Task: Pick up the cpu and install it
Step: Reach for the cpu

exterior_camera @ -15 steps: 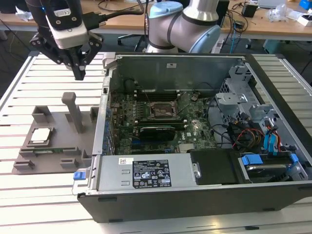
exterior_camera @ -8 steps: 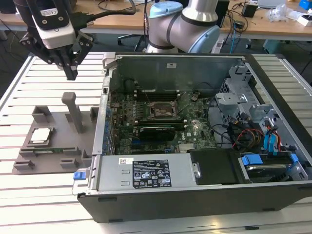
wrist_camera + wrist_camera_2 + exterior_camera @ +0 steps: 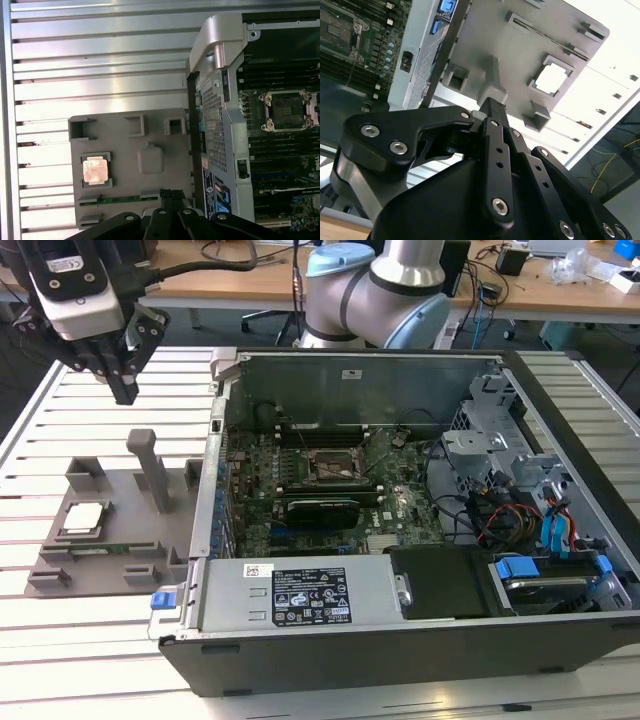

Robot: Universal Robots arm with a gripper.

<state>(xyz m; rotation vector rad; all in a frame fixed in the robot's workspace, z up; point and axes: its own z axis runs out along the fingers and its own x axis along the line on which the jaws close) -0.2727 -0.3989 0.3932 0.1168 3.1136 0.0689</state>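
Gripper [image 3: 126, 395] clenched and empty, above fixture block [image 3: 125, 505]. Cpu [image 3: 82, 518] seated in that block's pocket. A sound pickup likely needs square centring and an edge grip

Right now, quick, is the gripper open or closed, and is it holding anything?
Gripper: closed, holding nothing; it hangs above the table while the cpu lies in the grey fixture.

We find the cpu [image 3: 82, 518] seated in the fixture block [image 3: 120, 502], which lies on the tabletop [image 3: 60, 640] just beside the computer case [image 3: 400, 650], on the exterior view's left. The gripper [image 3: 124, 390] hangs above the block; the socket frame [image 3: 335, 465] sits inside the case.
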